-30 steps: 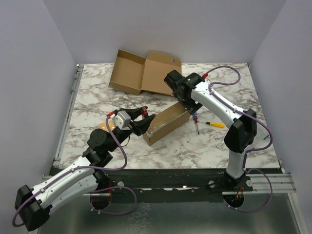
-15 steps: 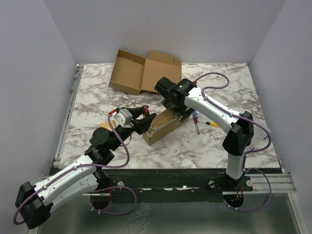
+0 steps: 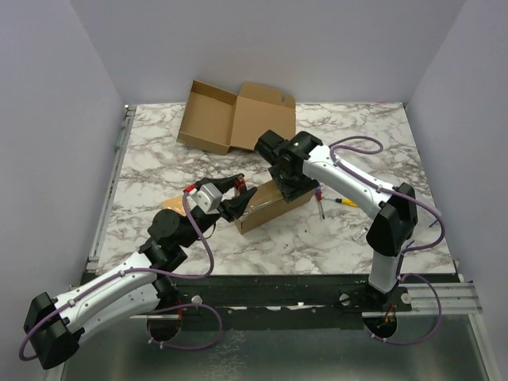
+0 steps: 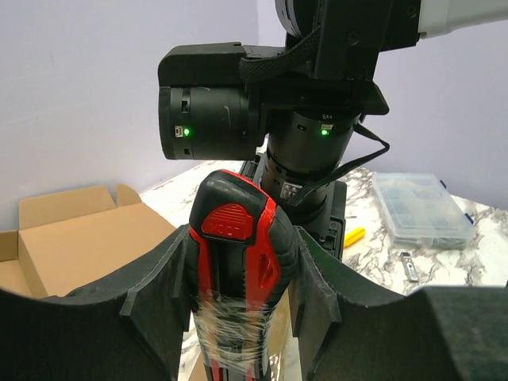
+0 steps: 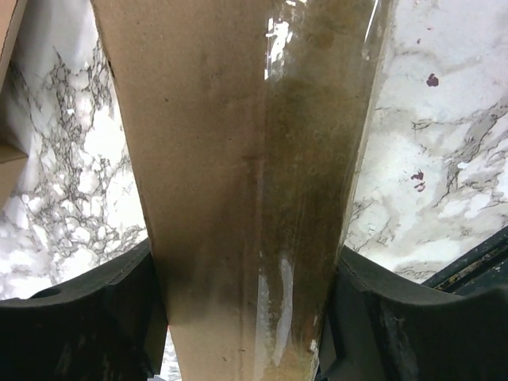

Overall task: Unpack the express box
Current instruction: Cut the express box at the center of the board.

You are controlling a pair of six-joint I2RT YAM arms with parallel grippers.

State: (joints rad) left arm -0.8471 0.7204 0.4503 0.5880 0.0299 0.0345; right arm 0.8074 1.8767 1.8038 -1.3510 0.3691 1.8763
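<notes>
The express box point(image 3: 266, 205) is a long brown carton sealed with clear tape, lying at the table's middle. My right gripper point(image 3: 290, 187) has come down over its far end. In the right wrist view the box point(image 5: 246, 151) runs between the black fingers point(image 5: 119, 309), which press on both its sides, so my right gripper point(image 5: 246, 262) is shut on it. My left gripper point(image 3: 236, 198) sits at the box's near-left end. In the left wrist view it point(image 4: 244, 242) is shut on a red and black utility knife point(image 4: 235, 226), wrapped in clear film lower down.
An open, empty cardboard box point(image 3: 230, 119) lies at the back of the table and shows at the left of the left wrist view point(image 4: 79, 238). A yellow-handled screwdriver point(image 3: 349, 203) and a red one point(image 3: 318, 195) lie right of the express box. A clear plastic case point(image 4: 417, 210) rests farther right.
My right arm swung left and down over the express box, and its jaws closed in on the box's sides. My left gripper, still holding the knife, stayed almost still.
</notes>
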